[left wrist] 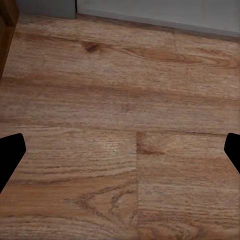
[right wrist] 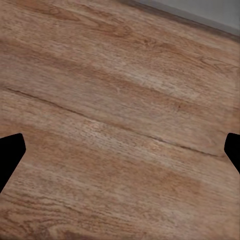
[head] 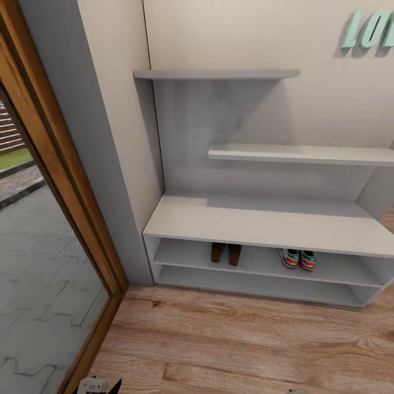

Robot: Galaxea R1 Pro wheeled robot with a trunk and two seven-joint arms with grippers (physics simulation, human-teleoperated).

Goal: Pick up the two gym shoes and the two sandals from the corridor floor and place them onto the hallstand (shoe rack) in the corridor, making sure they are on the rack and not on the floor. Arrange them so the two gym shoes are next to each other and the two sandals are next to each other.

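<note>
White/green gym shoes (head: pixel 298 259), toes out.

cream wall (head: pixel 328 104) | teal wall letters (head: pixel 369 30) | wood-framed glass door (head: pixel 60 180)

Hallstand (head: pixel 257 221), pale grey-white, centre of frame against the wall: bench top bare, two open shelf levels below, two staggered shelves above. Upper open level holds both pairs: brown sandals (head: pixel 226 253) side by side toward left, white-green gym shoes (head: pixel 298 258) side by side toward right, pairs apart. Wood-plank corridor floor (head: pixel 246 345) in the lower frame.
</note>
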